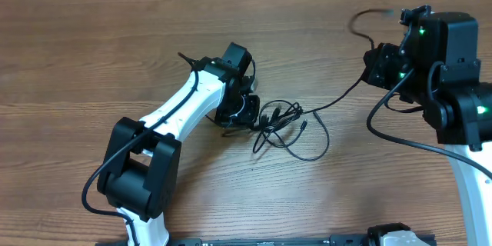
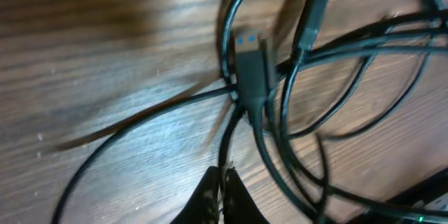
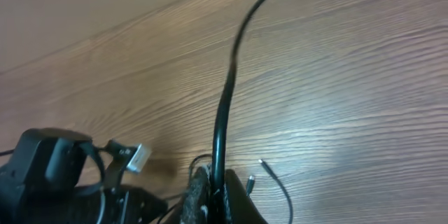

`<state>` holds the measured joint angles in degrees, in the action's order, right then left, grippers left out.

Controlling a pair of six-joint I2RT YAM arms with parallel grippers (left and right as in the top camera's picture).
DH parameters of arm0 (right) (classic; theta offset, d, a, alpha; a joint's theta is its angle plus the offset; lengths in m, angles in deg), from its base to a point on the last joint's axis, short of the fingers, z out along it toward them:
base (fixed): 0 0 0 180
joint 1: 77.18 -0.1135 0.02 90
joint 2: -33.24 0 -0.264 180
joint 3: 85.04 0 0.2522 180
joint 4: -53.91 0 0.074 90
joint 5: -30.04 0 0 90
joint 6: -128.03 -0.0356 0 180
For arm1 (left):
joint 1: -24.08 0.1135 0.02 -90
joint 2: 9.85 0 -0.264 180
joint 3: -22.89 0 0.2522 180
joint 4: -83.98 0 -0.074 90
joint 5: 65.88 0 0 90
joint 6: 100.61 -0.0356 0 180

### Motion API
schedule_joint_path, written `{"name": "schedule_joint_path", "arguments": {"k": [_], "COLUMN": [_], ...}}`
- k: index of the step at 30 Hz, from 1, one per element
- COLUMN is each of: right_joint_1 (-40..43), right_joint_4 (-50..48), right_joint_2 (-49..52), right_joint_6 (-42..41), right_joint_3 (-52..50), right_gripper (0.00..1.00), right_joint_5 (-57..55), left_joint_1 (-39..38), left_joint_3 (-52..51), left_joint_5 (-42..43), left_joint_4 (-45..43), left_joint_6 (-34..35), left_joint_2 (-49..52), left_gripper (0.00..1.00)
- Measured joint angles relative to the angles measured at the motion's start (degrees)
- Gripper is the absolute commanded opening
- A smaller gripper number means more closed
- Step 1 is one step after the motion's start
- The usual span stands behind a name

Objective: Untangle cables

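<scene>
Left tool pinched narrow onto cable tangle just below USB plug, on wood surface. Right tool clamped tight on long cable running out of tangle.

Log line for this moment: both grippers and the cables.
left gripper: shut on tangle strand | right gripper: shut on cable leading to tangle | state: not yet untangled

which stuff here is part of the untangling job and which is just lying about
Job:
- cables, tangled mid-table
- left gripper and right gripper, each shut on a cable

Lying about:
- nothing else shows but the table
</scene>
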<state>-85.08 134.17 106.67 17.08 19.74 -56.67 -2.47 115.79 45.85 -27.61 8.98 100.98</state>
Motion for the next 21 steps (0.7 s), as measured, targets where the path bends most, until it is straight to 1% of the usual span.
{"name": "schedule_joint_path", "arguments": {"k": [3, 5, 10, 16, 21], "right_joint_1": [0.00, 0.13, 1.66, 2.29, 2.93], "right_joint_4": [1.68, 3.72, 8.70, 15.45, 16.33], "right_joint_2": [0.02, 0.00, 0.02, 0.63, 3.41], "right_joint_6": [-0.87, -2.16, -3.58, -4.35, -4.98], "right_joint_3": [0.00, 0.00, 0.00, 0.00, -0.83], "right_gripper": [0.04, 0.04, 0.04, 0.04, 0.04], "right_joint_5": [-4.61, -9.86, -15.47, -17.38, -17.49], "left_joint_1": [0.13, 0.98, 5.16, 10.86, 11.30], "left_joint_3": [0.00, 0.00, 0.00, 0.00, 0.00], "left_joint_5": [-1.20, -2.29, -3.30, -3.28, 0.15], "left_joint_4": [2.03, 3.37, 4.39, 4.28, 3.72], "left_joint_6": [-0.33, -0.44, -1.01, -2.10, -4.63], "left_joint_2": [0.00, 0.00, -0.87, -8.92, -14.34], "left_gripper": [0.04, 0.04, 0.04, 0.05, 0.14]}}
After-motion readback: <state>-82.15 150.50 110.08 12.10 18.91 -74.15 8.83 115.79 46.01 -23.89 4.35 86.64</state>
